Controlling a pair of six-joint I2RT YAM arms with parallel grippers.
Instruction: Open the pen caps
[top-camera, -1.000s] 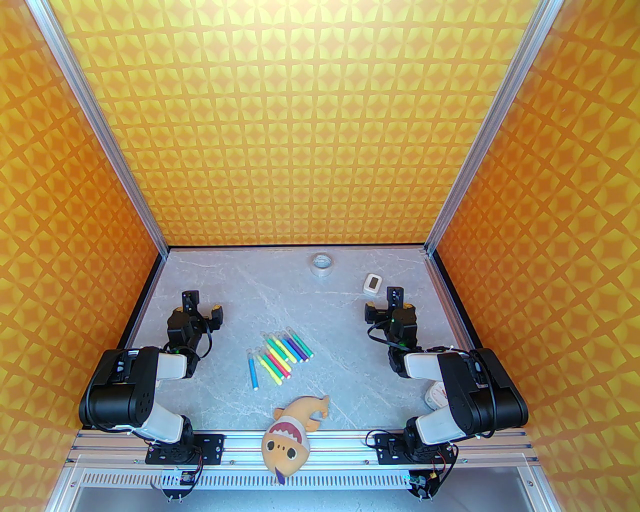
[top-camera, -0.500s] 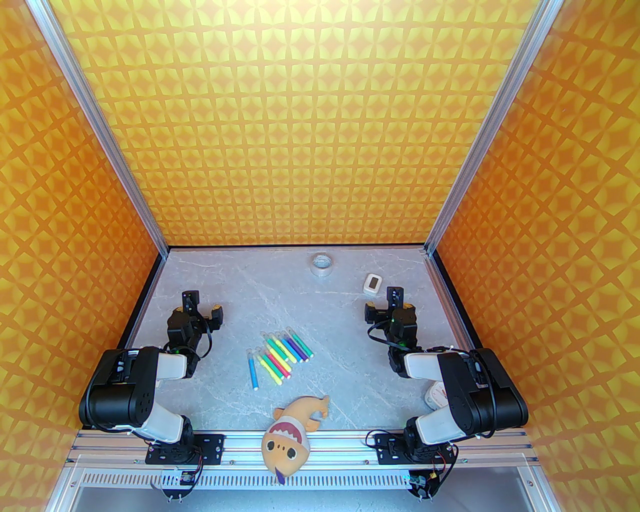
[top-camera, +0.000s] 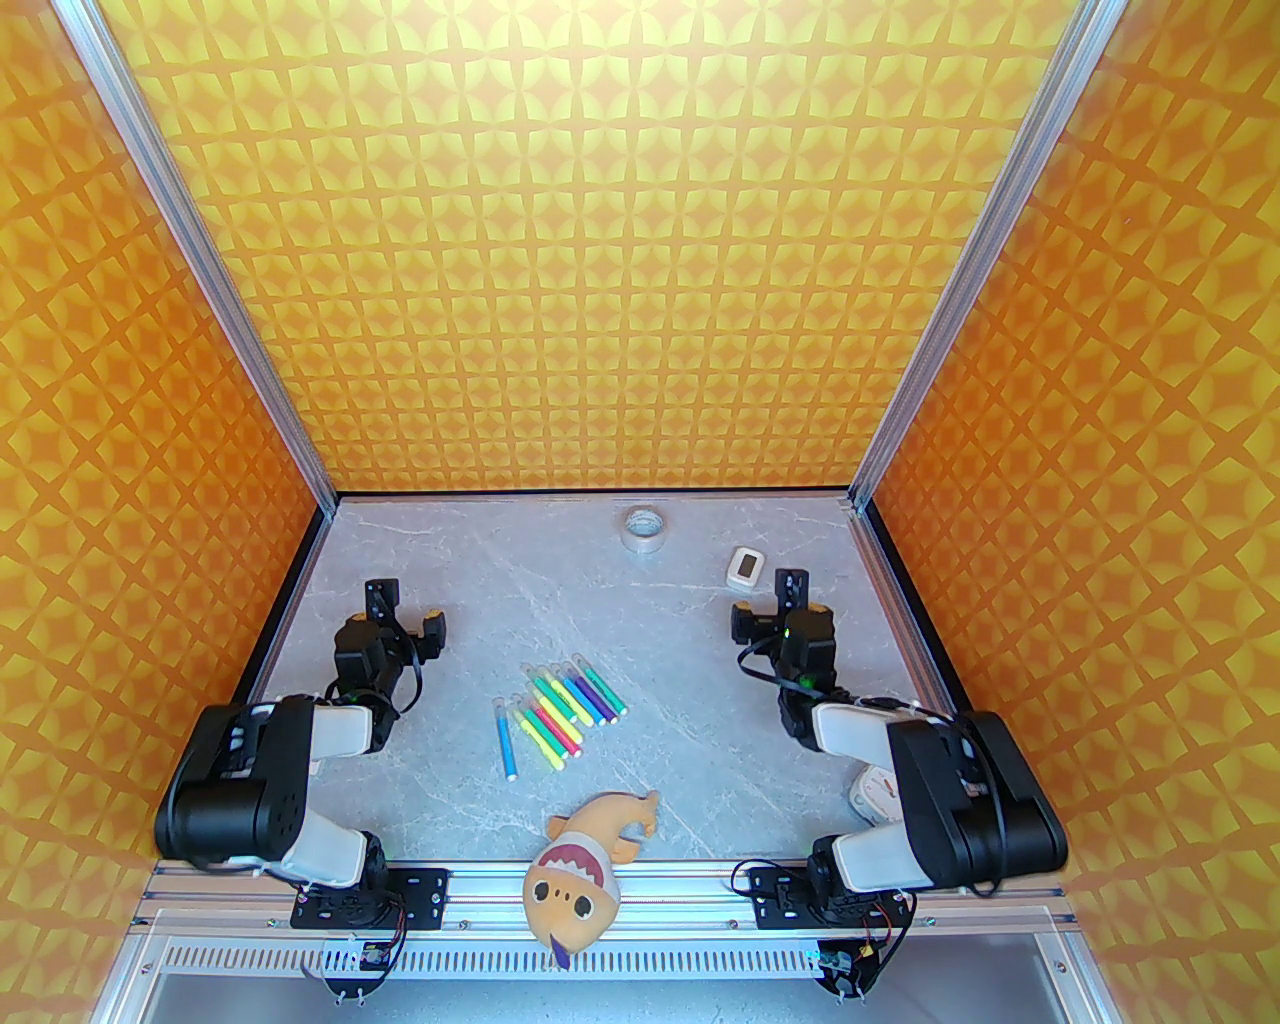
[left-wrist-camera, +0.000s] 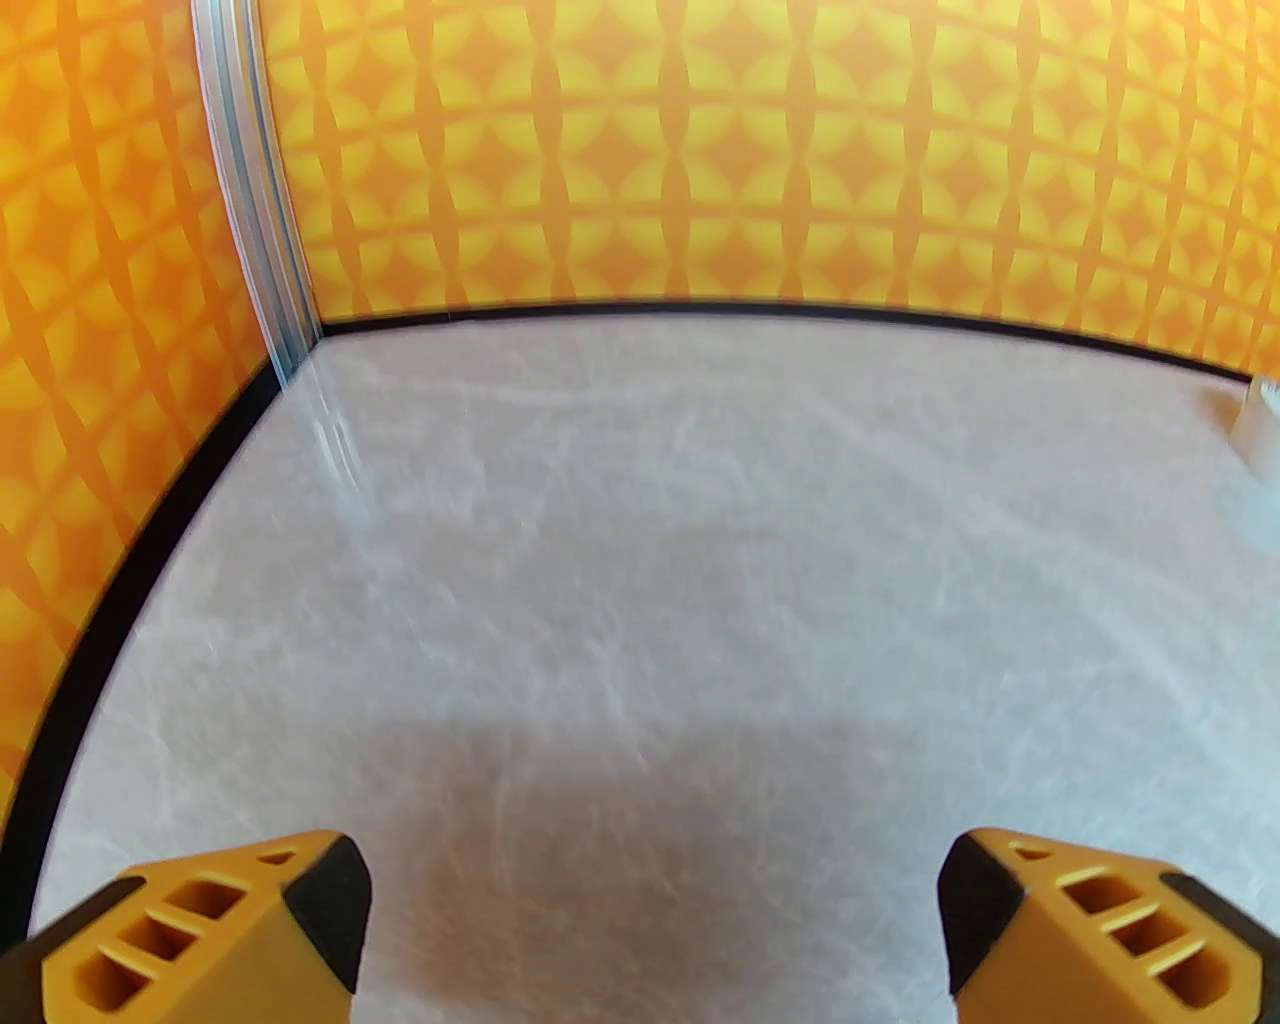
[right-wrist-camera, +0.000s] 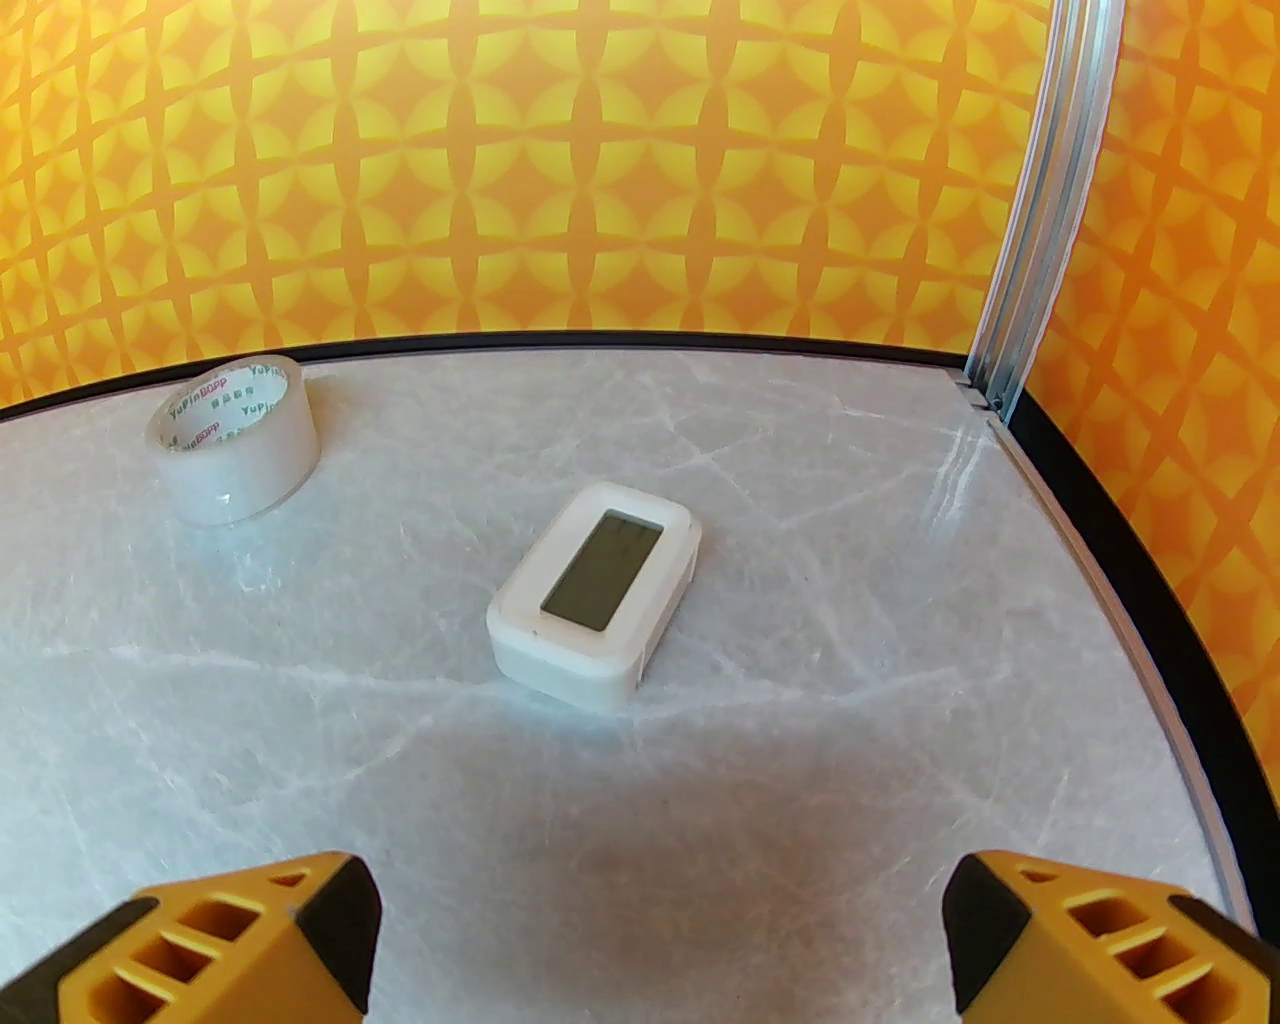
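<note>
**Fingers apart on both arms, no contact yet**

Top view: the left gripper (top-camera: 407, 607) is holding its fingers (top-camera: 432, 620) wide apart on nothing, to the left of the slim coloured plastic markers (top-camera: 560, 712). The right gripper (top-camera: 766, 598) is spread likewise, well apart from them on the right. The markers are lying side by side mid-table on the grey marbled tabletop (top-camera: 690, 760), with one blue marker (top-camera: 505, 742) slightly apart at the group's left. The translucent whitish pen caps (top-camera: 498, 709) appear to be sitting on the barrel ends. An orange plush fish toy (top-camera: 580, 860) is lying at the near edge.

Left wrist view: the left gripper (left-wrist-camera: 655, 900) is pointing at the far left corner, yellow fingertips (left-wrist-camera: 310, 900) apart.

Right wrist view: the right gripper (right-wrist-camera: 660, 900), also spread, is facing a white rectangular plastic gadget (right-wrist-camera: 595, 595) with a grey screen and a roll of clear tape (right-wrist-camera: 235, 440).

Judgement: the step in hand is reaching for a first marker. The separated blue one looks easiest. One gripper should pinch the barrel crosswise, the other the cap, pulling along the marker's axis.

Hard to make out: the caps are too small to count, and which end carries each is uncertain. A white object (top-camera: 870, 790) is lying partly hidden under the right forearm.
</note>
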